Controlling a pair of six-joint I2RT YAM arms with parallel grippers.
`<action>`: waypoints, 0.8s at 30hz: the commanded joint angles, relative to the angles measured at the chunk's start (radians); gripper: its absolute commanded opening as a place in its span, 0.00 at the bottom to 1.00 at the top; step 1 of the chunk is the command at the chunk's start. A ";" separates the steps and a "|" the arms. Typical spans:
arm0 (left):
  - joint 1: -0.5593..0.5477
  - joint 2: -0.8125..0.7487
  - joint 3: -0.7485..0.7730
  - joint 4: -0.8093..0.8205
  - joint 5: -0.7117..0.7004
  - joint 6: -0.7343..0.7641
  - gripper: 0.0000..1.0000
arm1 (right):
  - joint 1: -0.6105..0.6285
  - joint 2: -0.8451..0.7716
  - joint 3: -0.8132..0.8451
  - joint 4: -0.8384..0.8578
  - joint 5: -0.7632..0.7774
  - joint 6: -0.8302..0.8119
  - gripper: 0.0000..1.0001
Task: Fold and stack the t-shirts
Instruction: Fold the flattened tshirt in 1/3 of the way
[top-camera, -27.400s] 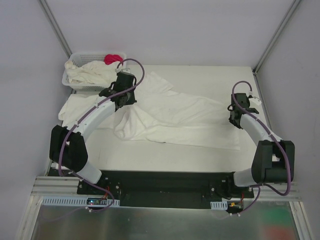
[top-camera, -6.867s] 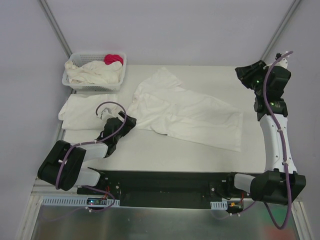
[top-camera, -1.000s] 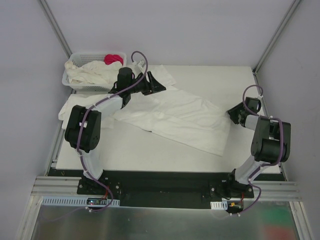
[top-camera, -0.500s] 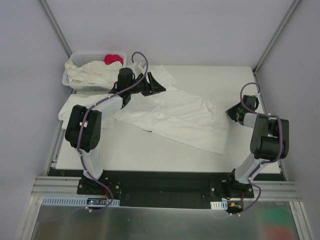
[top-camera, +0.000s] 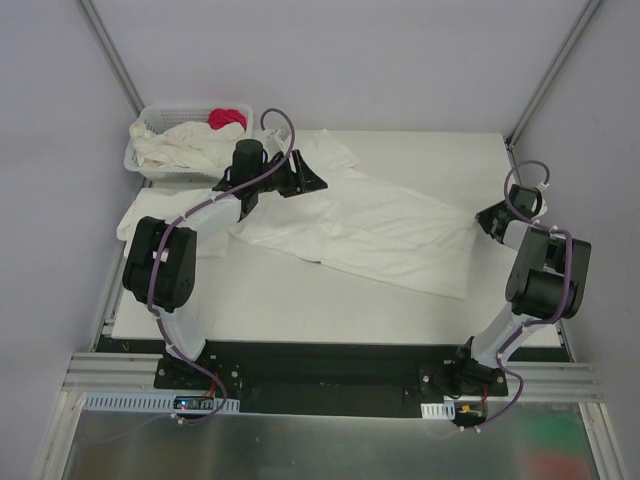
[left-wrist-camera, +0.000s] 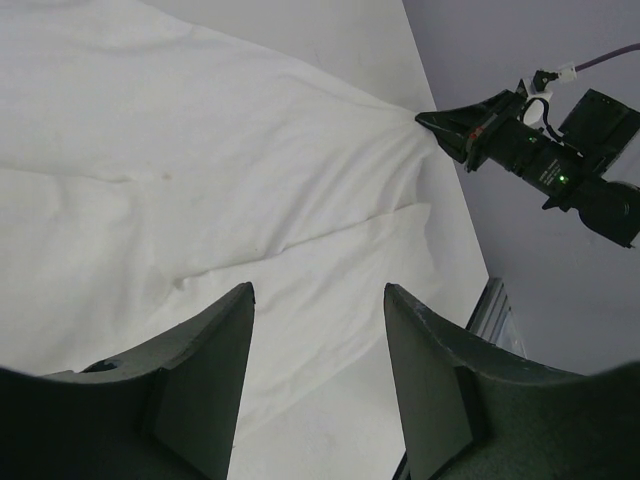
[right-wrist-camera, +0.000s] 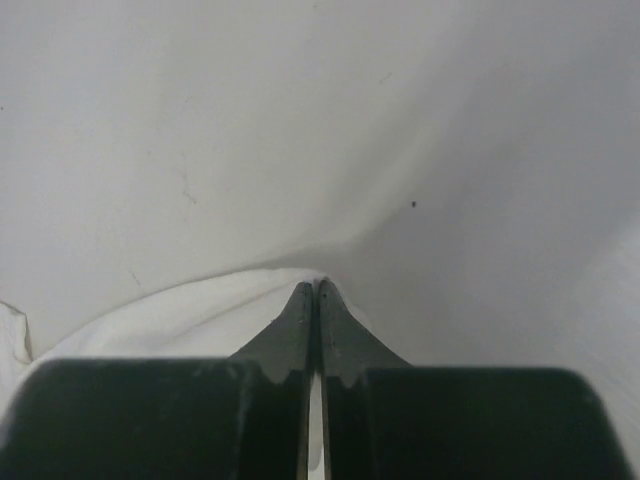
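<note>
A white t-shirt (top-camera: 370, 225) lies spread slantwise across the table, stretched toward the right. My right gripper (top-camera: 487, 218) is shut on its right-hand corner; in the right wrist view the closed tips (right-wrist-camera: 316, 288) pinch a peak of cloth (right-wrist-camera: 200, 180). The left wrist view shows the same corner drawn taut to the right gripper (left-wrist-camera: 440, 125). My left gripper (top-camera: 312, 181) stands open well above the shirt's far left end, with its fingers (left-wrist-camera: 215, 350) apart over flat cloth (left-wrist-camera: 200, 170). Another t-shirt (top-camera: 145, 215) lies folded at the left edge.
A white lattice basket (top-camera: 140, 165) at the back left holds crumpled white t-shirts (top-camera: 185, 145) and a pink-red cloth (top-camera: 227, 117). Grey walls and frame posts close in the table on both sides. Bare table surface (top-camera: 300, 300) shows in front of the shirt.
My right gripper has shut on the shirt's right corner and drawn it rightward, pulling the cloth out longer. The left arm shifted only slightly.
</note>
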 joint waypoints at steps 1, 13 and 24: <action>0.008 -0.099 -0.031 0.001 -0.036 0.054 0.54 | -0.042 -0.094 0.050 -0.024 0.095 -0.043 0.01; 0.008 -0.131 -0.044 -0.029 -0.050 0.078 0.54 | -0.073 -0.100 0.085 -0.060 0.066 -0.062 0.25; 0.008 -0.130 0.034 -0.035 -0.096 0.096 0.54 | -0.042 -0.298 0.028 -0.106 0.040 -0.051 0.36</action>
